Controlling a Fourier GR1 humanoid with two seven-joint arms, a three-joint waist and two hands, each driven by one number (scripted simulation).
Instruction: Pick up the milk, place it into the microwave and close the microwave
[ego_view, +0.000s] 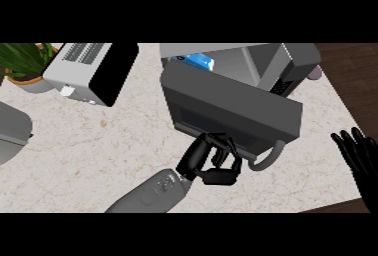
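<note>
— Looking down at the counter (96, 145): where is the milk (198, 61)?

— Inside the microwave (291, 65), at the back of the view; only a blue-and-white bit of the carton shows in the open cavity, above the top edge of the door; whether it stands upright I cannot tell.

— And the microwave door (229, 112)?

— Dark grey, swung out across the front of the cavity and covering most of it; it is not flush with the body; its curved handle (267, 159) hangs at the lower right corner.

— Which hand is at it?

— The left hand (210, 162); its grey forearm comes up from the lower edge and the black hand sits against the door's lower edge, just left of the handle; the fingers are curled, some lying on the door face; whether they actually wrap anything I cannot tell.

— The right hand (360, 152)?

— At the right edge of the view, over the counter's rim; fingers straight, spread and pointing up; it holds nothing and touches nothing.

— Anything else on the counter?

— A grey-and-black toaster at upper left, well apart from the microwave; a potted plant (22, 62) just beside it in the corner; a grey rounded shape (11, 132) cut off by the left edge, too little of it showing to name.
</note>
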